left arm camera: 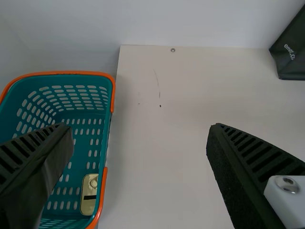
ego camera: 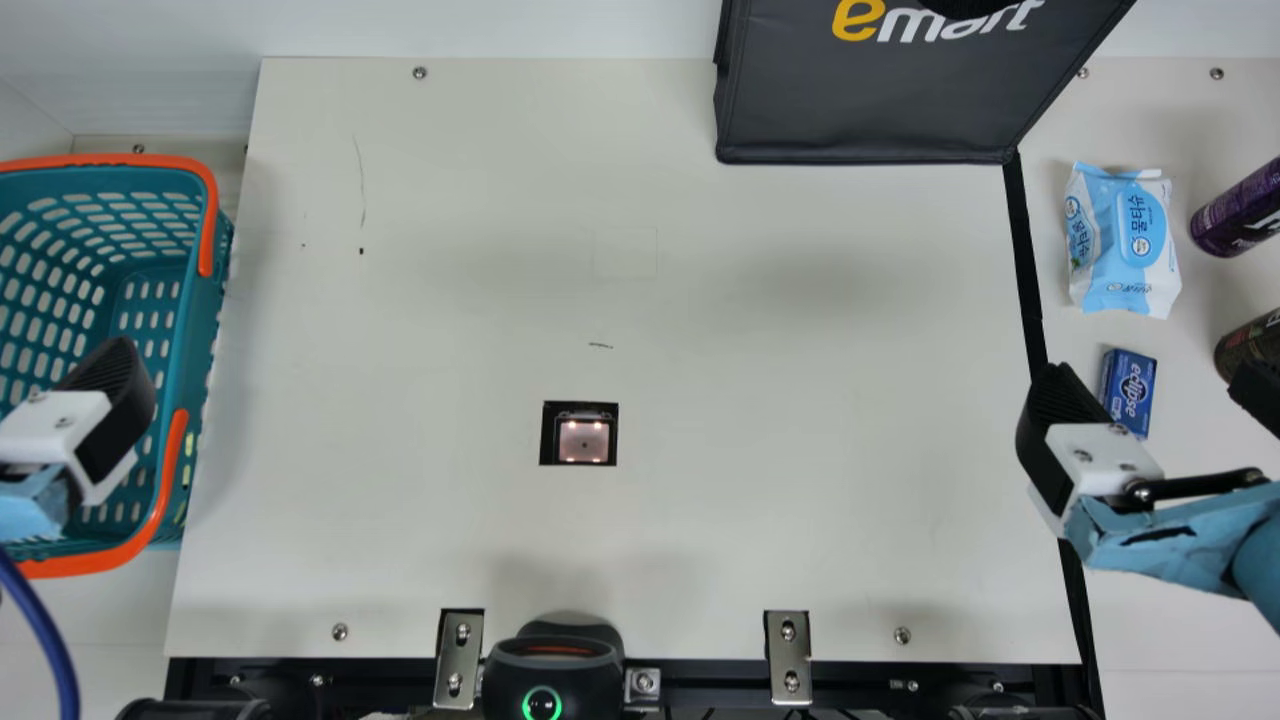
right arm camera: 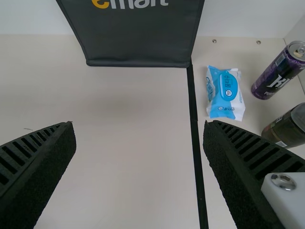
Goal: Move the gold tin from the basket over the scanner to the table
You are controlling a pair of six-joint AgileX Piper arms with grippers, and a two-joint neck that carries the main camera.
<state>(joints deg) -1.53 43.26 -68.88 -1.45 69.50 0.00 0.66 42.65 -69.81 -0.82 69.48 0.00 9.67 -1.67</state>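
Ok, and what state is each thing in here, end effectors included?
Left end effector: open, empty
Right end effector: open, empty
Gold tin: inside the basket, ungripped
Basket: upright, orange handles down
Scanner: window lit
Black device at the near edge: green ring lit
Wipes pack: flap closed
Purple can: standing
Dark container: standing
Blue box: label up
Black bag: standing
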